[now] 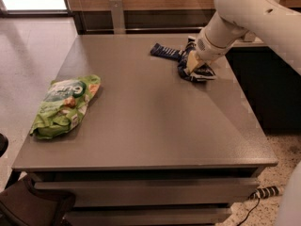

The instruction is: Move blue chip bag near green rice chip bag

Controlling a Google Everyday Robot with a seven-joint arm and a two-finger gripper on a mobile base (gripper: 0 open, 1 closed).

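The blue chip bag (pixel 200 72), dark navy and crumpled, lies at the far right of the grey table (pixel 155 126). My gripper (pixel 191 63) comes down from the white arm at the upper right and is shut on this bag, which still rests on the table top. The green rice chip bag (pixel 66 105), lime green with white lettering, lies flat near the table's left edge, far from the gripper.
A small flat dark blue bar wrapper (pixel 164 52) lies just left of the gripped bag. A dark counter (pixel 273 93) stands right of the table. A cable and plug (pixel 263 193) lie on the floor at the lower right. A dark chair (pixel 28 206) is at the lower left.
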